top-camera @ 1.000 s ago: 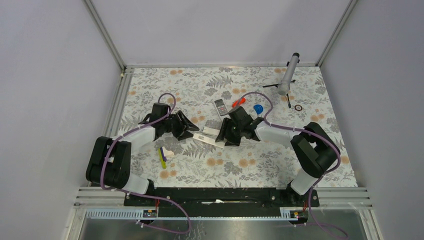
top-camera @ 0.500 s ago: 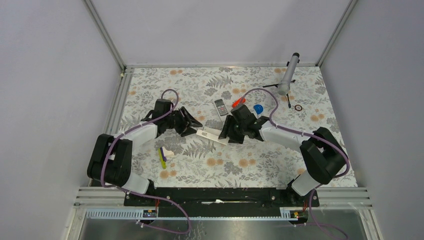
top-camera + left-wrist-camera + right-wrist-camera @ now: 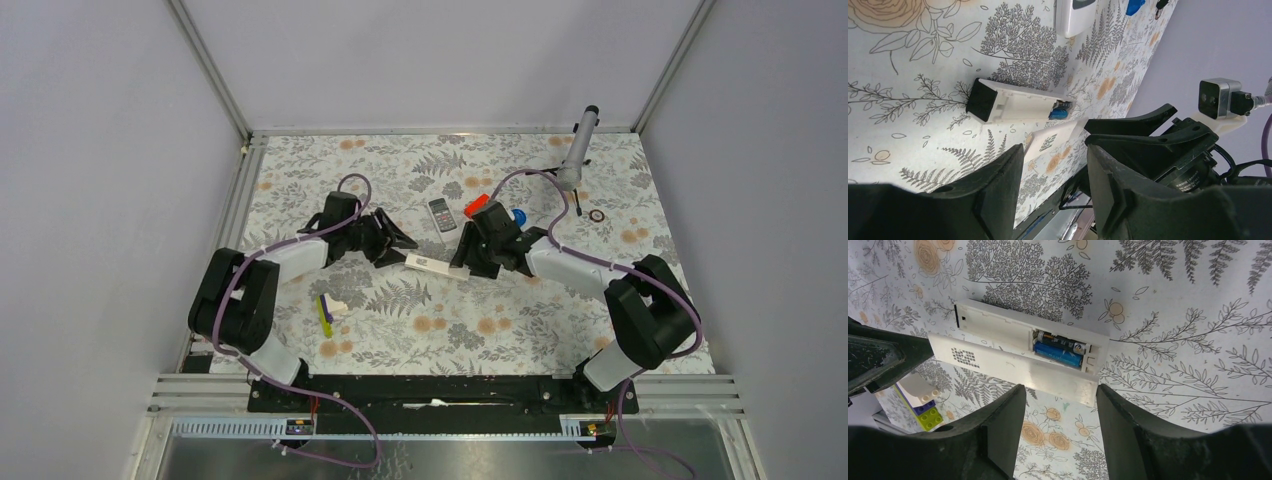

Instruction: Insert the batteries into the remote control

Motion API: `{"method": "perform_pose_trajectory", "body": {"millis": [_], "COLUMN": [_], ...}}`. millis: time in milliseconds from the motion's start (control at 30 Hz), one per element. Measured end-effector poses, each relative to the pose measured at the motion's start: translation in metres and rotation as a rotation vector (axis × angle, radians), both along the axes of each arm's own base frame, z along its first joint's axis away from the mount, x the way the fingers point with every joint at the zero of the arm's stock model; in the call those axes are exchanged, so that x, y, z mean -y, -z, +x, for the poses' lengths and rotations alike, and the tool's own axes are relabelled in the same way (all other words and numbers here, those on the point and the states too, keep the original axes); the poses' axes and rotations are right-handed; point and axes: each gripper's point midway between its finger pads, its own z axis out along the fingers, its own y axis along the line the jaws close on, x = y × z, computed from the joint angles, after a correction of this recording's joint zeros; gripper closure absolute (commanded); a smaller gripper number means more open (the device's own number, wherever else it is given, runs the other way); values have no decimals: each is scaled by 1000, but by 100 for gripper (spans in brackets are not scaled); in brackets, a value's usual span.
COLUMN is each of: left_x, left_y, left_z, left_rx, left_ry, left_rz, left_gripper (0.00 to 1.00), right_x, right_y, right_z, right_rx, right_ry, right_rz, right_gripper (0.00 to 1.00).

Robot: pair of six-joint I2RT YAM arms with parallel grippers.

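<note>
Clearly, your remote control (image 3: 998, 322) is a long white bar lying back-up on the table (image 3: 480, 330). Its bay is open, with the batteries (image 3: 1058, 349) seated side by side, one blue, one dark. A loose cover (image 3: 1013, 367) is held up off the table along its side. It sits between your left gripper (image 3: 398, 240) and right gripper (image 3: 462, 258), both part open and holding the cover between them. Since a second ago both have shifted toward the far edge, and the left has drawn nearer the remote's end.
</note>
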Motion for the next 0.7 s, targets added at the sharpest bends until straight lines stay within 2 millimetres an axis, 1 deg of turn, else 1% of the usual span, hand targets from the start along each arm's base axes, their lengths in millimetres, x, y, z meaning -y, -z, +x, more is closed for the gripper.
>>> {"method": "perform_pose_trajectory", "body": {"millis": [300, 467, 700], "left_x": [9, 11, 15], "left_y": [8, 13, 9], "left_z": [3, 1, 10], "left_rx": [-25, -42, -22], "left_ry": [8, 14, 25], "left_rz": [-3, 12, 20], "left_gripper": [49, 49, 48], "right_x": [11, 12, 16], "right_y": [1, 1, 4], "right_z": [9, 10, 11], "right_rx": [12, 12, 18], "right_ry": [31, 38, 53], "right_rz": [-21, -21, -34], "right_gripper": [39, 39, 39]}}
